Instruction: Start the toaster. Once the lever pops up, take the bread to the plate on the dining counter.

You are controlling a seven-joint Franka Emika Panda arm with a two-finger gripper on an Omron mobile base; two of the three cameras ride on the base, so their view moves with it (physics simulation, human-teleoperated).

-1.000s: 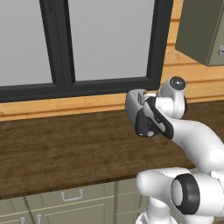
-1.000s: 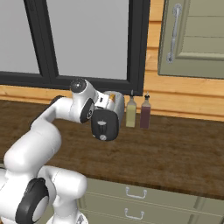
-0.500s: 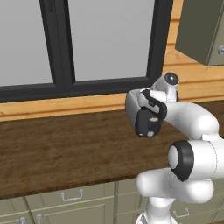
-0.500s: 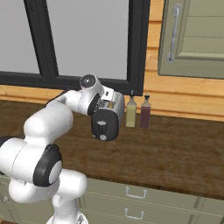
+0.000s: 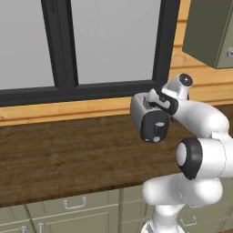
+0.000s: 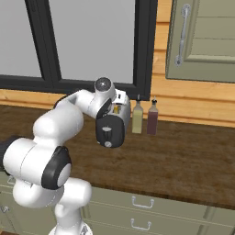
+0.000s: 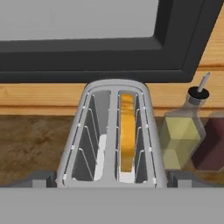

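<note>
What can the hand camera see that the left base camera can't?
Hand view alone: down into the toaster's two slots, the bread standing in the right one, and two bottles beside it. Left base view alone: the white arm, the toaster's dark front, and drawers under the counter. Both share the toaster, wooden counter and window frame.

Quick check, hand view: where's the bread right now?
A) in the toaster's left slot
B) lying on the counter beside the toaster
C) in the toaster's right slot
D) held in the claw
C: in the hand view the bread stands on edge in the right slot of the toaster, the left slot beside it shows just bare wire guides, and the two bottles stand to the toaster's right.
</note>
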